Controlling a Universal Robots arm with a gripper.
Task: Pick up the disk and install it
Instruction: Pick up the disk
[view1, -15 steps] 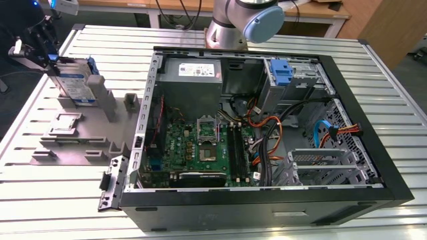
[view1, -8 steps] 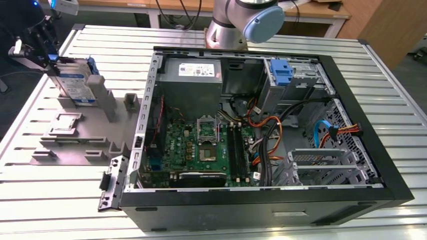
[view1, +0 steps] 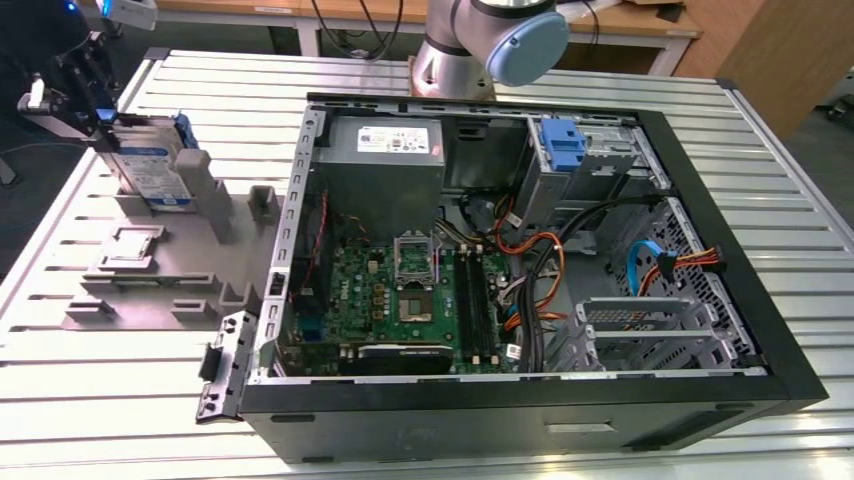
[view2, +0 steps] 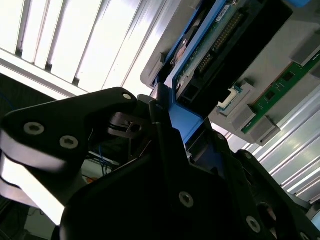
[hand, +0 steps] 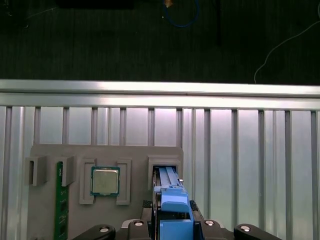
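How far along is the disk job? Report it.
Done: nothing fitted yet. In hand: the claw sits at the top of the disk, which stands in the grey holder. Left: the disk is not in the open computer case.

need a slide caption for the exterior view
Arm's gripper at the upright disk in its grey fixture, beside the open computer case on a slatted table.
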